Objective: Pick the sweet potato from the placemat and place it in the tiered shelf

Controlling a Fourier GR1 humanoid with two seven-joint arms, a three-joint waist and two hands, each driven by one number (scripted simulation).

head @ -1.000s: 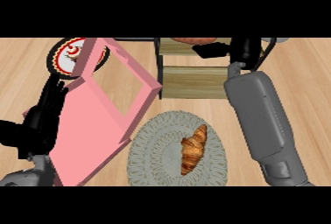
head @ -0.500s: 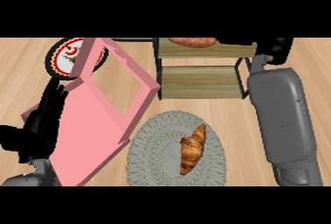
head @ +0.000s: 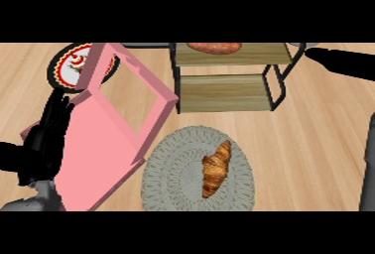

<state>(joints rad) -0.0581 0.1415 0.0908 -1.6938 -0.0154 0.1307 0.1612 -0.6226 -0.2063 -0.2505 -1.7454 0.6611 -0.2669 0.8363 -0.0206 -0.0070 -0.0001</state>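
Head view is showing us the sweet potato already lying on the top level of the tiered shelf, so we think little is left. Our right robot hand is dark; we cannot tell its fingers. Our left robot hand is resting spread. A croissant is lying on the round woven placemat.

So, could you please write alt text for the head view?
A sweet potato lies on the top level of a tiered shelf, with the right hand beside it. Nearer, a croissant rests on a grey placemat.
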